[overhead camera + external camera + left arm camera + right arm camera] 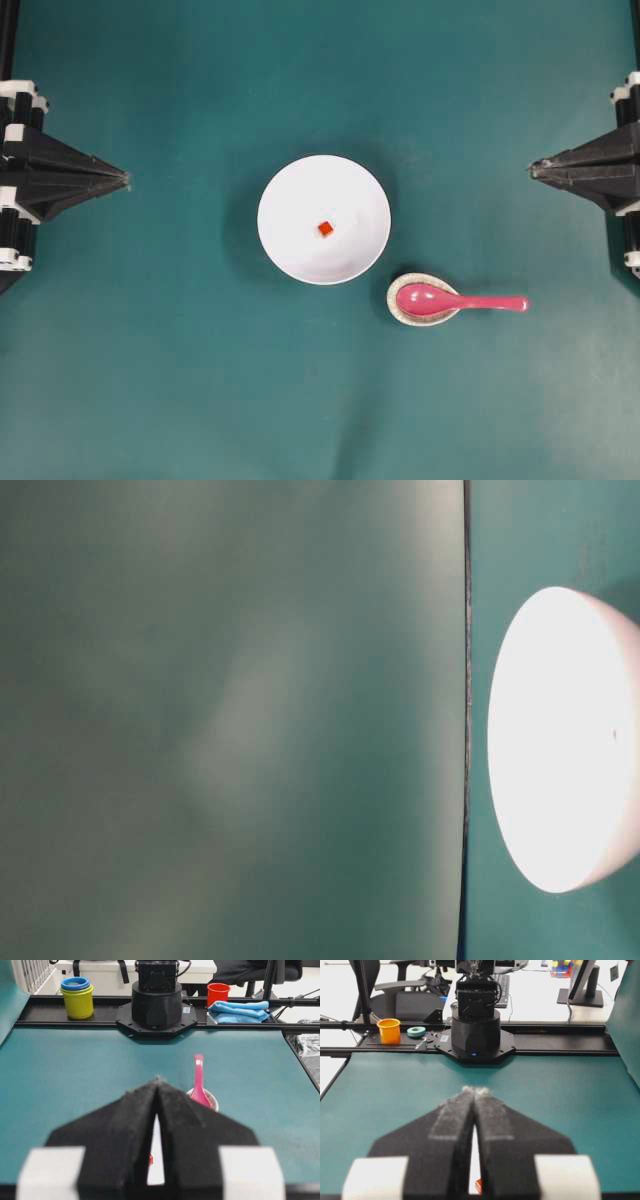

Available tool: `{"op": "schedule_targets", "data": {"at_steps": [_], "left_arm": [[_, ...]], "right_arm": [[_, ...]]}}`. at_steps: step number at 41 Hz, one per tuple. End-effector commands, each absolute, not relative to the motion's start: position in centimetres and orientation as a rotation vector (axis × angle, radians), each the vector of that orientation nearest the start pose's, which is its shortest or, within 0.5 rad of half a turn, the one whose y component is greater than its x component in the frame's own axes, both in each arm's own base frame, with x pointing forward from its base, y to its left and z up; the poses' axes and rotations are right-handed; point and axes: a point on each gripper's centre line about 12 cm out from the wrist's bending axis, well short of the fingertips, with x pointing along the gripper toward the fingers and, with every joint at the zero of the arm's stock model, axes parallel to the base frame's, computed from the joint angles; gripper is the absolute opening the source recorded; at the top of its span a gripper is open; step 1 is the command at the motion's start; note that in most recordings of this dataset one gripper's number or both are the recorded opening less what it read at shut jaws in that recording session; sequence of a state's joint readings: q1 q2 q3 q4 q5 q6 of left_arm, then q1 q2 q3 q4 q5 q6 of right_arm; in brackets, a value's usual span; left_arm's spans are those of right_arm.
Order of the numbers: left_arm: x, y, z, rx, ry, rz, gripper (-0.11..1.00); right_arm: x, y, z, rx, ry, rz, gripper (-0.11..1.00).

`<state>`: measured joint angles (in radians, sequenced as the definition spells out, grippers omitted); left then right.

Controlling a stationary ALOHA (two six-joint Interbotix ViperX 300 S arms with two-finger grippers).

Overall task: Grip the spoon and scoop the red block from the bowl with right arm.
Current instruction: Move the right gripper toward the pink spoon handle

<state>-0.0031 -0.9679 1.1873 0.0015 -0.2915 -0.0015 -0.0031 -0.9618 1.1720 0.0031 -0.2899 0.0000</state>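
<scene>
A: OK, near stuff first. Our right claw [474, 1091] is pinched tight, tips touching, holding nothing. It sits way over at the right edge of the bench [180, 400].

B: And the left claw [158, 1080]?

A: Same. Shut, nothing in it, parked at the left edge. We think both wait out there so the middle stays free to work in.

B: What's next out from our right claw?

A: The spoon [455, 300]. Pink, lying flat. Its scoop sits in a lil speckled dish [404, 312], and the handle sticks out toward our right claw. Prob set that way so the handle is easy for us to grab.

B: Then?

A: The bowl [290, 250], big & white, in the middle of the bench, just beside the dish. The red block [325, 229] sits in it, near the center, touching nothing else.

B: So we haven't started?

A: Looks like no. Spoon not yet picked up, block in the bowl. We'd guess step 1 is open the right claw, then go for the handle.

B: Anything tricky?

A: The handle lies low & flat, so it could slip. The block is tiny too.
</scene>
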Motion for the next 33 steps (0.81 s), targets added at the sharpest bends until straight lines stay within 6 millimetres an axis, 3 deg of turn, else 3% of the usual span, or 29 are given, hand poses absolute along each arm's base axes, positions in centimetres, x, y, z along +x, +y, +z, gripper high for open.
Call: {"op": "schedule_targets", "data": {"at_steps": [1,5,14,25,28,33], "left_arm": [[20.0,-0.1,30.0,0.006,-0.066,-0.006,0.0],[20.1,-0.1,29.6,0.006,0.003,-0.005,0.0],[20.0,-0.1,29.7,0.006,0.014,-0.005,0.0],[20.0,-0.1,29.7,0.006,0.015,-0.005,0.0],[20.0,-0.1,29.7,0.004,0.012,-0.005,0.0],[19.9,-0.1,29.8,0.006,0.008,-0.005,0.0]], "right_arm": [[20.2,0.1,30.3,0.016,-0.098,0.006,0.0],[20.5,0.2,29.9,0.031,-0.063,0.008,0.0],[21.0,0.1,29.4,0.168,-0.058,0.002,0.0],[22.3,1.1,28.2,0.197,-0.015,0.039,0.01],[23.0,1.2,27.6,0.234,-0.006,0.035,0.11],[24.2,1.7,26.4,0.304,0.018,0.032,0.42]]}}
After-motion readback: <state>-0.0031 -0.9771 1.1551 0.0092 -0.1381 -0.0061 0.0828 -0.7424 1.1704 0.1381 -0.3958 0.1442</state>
